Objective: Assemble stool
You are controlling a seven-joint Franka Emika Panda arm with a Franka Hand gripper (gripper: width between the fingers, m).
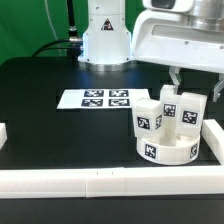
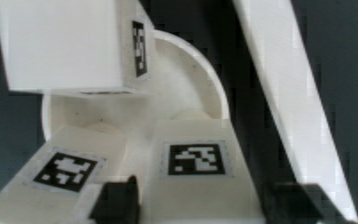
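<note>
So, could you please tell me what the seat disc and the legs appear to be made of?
The seat disc looks like white moulded plastic, smooth and matte, with no grain. The legs seem the same: plain white blocks bearing printed black-and-white tags. Plastic is a guess from the look.

On the black bench (image 1: 60, 140) a white plastic round seat disc (image 1: 167, 150) lies near the exterior view's right, just behind the long white border rail (image 1: 110, 181) that runs along the near edge. A black-and-white square tag faces the camera on the disc's rim. Three short white block legs stand upright on the disc: one at the front (image 1: 147, 120), one behind it (image 1: 169, 104), and one toward the exterior view's right (image 1: 189, 112). The robot's claw (image 1: 186, 84) is at the legs; its fingers' spread is unclear. The flat white marker board (image 1: 97, 99) lies well apart, toward the exterior view's left, before the arm's white base (image 1: 104, 40).
</note>
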